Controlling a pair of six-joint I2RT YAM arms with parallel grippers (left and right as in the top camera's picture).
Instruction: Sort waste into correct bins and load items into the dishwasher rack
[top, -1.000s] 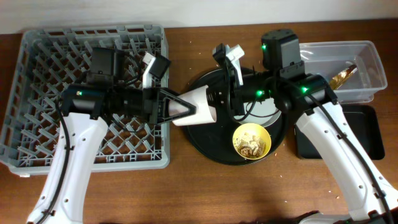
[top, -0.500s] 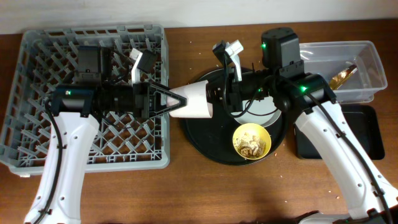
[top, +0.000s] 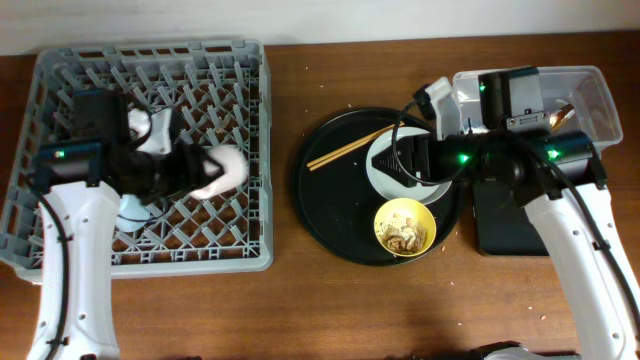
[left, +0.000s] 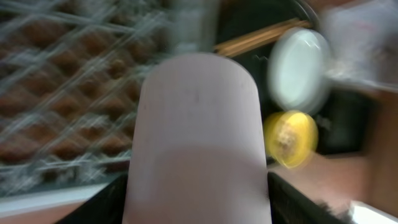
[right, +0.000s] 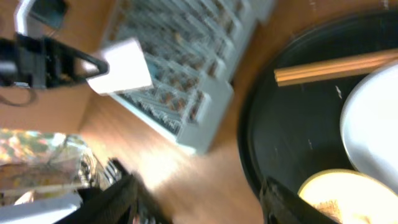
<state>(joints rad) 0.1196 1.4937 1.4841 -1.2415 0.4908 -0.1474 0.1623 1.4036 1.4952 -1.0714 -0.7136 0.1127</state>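
- The left fingers (left: 106, 205) are clenched on the pink cup (left: 199, 143), which lies lengthwise between them, over the dishwasher rack (top: 150, 47).
- The step in hand looks like loading this cup. The next move calls for lowering it between free pegs below the fingers, then letting go.
- The right fingers (right: 118, 199) are spread and empty. Beyond them the chopsticks (right: 336, 67), plate (right: 373, 118) and yellow bowl (right: 348, 193) sit on the round black tray (right: 267, 124).

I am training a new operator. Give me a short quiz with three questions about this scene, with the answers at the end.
1. True or false: the chopsticks lie on the round black tray.
2. The left gripper holds: A) nothing B) the pink cup C) a spoon.
3. Fill in: the food scraps lie in the yellow ____.
Key: 1 true; 2 B; 3 bowl.
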